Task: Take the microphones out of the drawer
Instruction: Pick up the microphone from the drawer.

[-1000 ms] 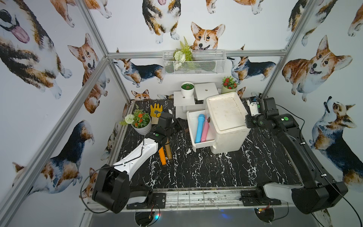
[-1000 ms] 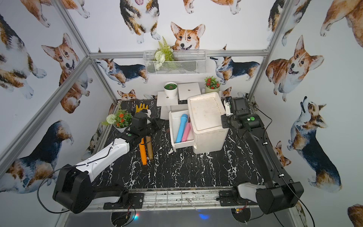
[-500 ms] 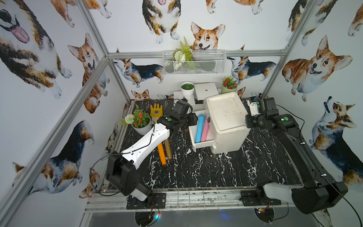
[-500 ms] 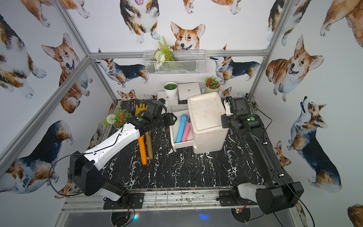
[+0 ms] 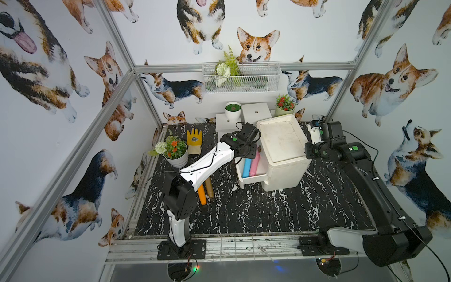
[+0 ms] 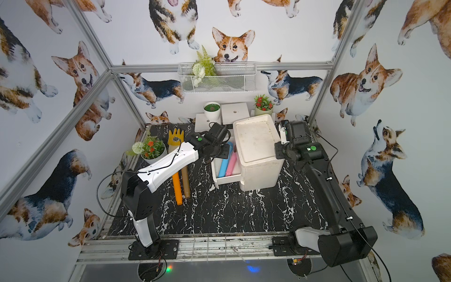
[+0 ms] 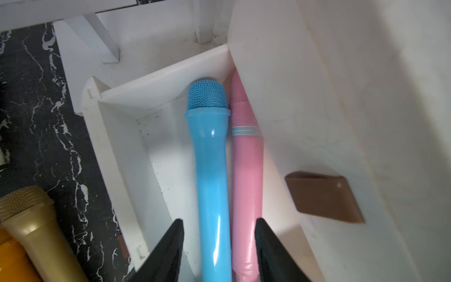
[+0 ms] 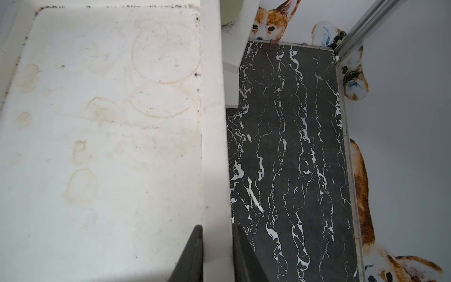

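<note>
The white drawer (image 5: 251,179) stands pulled out of the white cabinet (image 5: 280,141). Two microphones lie side by side in it: a blue microphone (image 7: 211,158) (image 5: 247,167) and a pink microphone (image 7: 246,166) (image 5: 255,164) next to the cabinet front. My left gripper (image 7: 219,221) (image 5: 252,150) hovers open above the drawer. Its fingertips (image 7: 179,227) straddle both handles without touching them. My right gripper (image 8: 218,227) (image 5: 308,152) is shut on the raised rim at the cabinet's right edge.
A gold microphone (image 5: 209,188) and an orange microphone (image 5: 202,195) lie on the marble table left of the drawer. A flower pot (image 5: 174,152) and a yellow glove (image 5: 194,141) sit at the back left. White blocks with pots (image 5: 233,109) stand behind the cabinet.
My left arm has swung right from above the table beside the gold and orange microphones to over the open drawer. The right arm and cabinet have not moved.
</note>
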Robot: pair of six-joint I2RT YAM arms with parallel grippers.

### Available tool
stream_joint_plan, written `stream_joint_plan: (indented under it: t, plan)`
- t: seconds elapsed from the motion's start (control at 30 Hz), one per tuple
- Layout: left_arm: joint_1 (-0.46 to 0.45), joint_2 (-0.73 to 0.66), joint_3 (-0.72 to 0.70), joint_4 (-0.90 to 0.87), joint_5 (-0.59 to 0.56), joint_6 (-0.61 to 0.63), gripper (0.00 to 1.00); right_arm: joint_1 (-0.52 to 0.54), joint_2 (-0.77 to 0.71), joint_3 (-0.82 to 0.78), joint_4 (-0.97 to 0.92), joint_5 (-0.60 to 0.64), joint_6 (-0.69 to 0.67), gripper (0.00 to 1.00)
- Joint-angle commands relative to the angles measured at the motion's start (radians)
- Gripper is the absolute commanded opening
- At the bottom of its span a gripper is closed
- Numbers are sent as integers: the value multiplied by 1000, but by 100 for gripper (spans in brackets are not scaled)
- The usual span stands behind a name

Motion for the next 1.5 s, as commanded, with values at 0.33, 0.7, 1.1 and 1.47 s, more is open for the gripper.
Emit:
stream_joint_plan:
  t: [0.33, 0.7, 1.1, 1.47]
  plan:
    - [-8, 79, 27, -34, -51, 11, 50, -2, 9, -15, -147, 8, -3, 24]
    - [-8, 130, 19, -3, -38, 4, 50, -1, 7, -16, -144, 4, -5, 24]
    - [-8, 164, -9, 18, -17, -11, 49, 1, 5, -21, -141, -1, -3, 24]
    - [-8, 186, -17, 14, -23, -17, 47, 2, 3, -22, -141, 0, -5, 24]
